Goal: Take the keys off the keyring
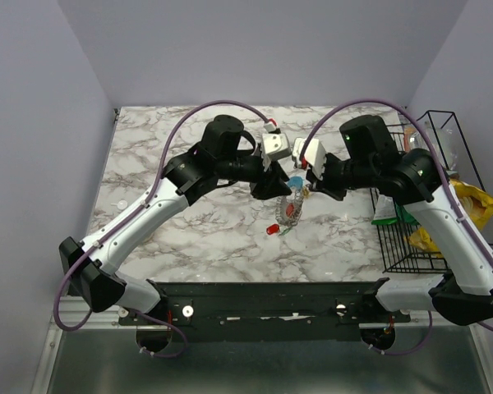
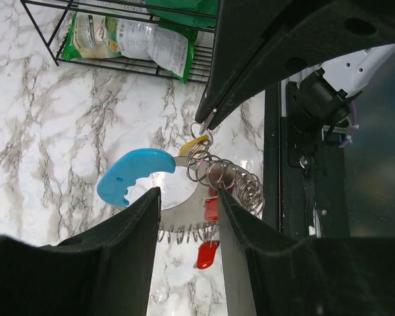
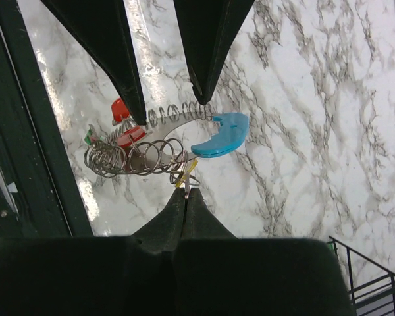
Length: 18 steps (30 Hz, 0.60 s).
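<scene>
The keyring (image 1: 292,207) hangs above the marble between both grippers: a bright blue part (image 2: 135,172) (image 3: 220,138) and a silver part edged with wire coils (image 3: 145,157). My left gripper (image 2: 187,197) (image 1: 281,187) is part open across the silver part, one finger on each side. A red key (image 2: 207,253) (image 3: 120,108) dangles below, and a second red one (image 2: 212,207) and a green one (image 3: 89,137) sit among the coils. My right gripper (image 3: 187,194) (image 1: 306,190) is shut on the thin metal end of the yellow key (image 3: 187,172) (image 2: 194,143), still on its small ring.
A black wire basket (image 1: 427,197) (image 2: 118,62) with snack packets stands at the table's right side, close to the right arm. The dark mounting rail (image 1: 271,291) runs along the near edge. Purple walls enclose the back and sides.
</scene>
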Each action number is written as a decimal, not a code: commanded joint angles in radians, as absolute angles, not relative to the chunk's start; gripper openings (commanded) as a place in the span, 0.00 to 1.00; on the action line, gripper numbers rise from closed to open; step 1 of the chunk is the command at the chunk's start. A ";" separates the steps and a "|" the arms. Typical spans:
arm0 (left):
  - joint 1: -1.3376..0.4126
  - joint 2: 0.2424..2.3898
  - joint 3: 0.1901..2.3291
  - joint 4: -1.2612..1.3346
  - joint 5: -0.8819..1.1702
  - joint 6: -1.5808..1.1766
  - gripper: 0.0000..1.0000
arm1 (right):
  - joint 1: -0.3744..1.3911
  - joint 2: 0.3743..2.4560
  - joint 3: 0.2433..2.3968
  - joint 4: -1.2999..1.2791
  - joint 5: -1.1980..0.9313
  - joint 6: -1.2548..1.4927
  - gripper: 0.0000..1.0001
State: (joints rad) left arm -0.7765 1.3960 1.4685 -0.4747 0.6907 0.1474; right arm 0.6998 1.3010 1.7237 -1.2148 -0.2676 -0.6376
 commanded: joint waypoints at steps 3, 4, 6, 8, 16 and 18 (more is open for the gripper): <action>-0.903 1.502 1.535 -0.486 0.696 0.169 0.48 | 0.730 1.381 1.721 -1.083 -0.229 -0.597 0.01; -0.907 1.506 1.540 -0.489 0.693 0.169 0.49 | 0.730 1.382 1.720 -1.083 -0.227 -0.592 0.01; -0.911 1.519 1.552 -0.494 0.689 0.169 0.49 | 0.730 1.384 1.720 -1.078 -0.216 -0.584 0.01; -0.913 1.528 1.562 -0.495 0.692 0.166 0.49 | 0.730 1.387 1.718 -1.077 -0.206 -0.574 0.01; -0.939 1.575 1.588 -0.497 0.723 0.153 0.49 | 0.730 1.423 1.710 -1.069 -0.144 -0.512 0.01; -0.940 1.588 1.585 -0.483 0.713 0.143 0.49 | 0.729 1.434 1.686 -1.054 -0.138 -0.508 0.01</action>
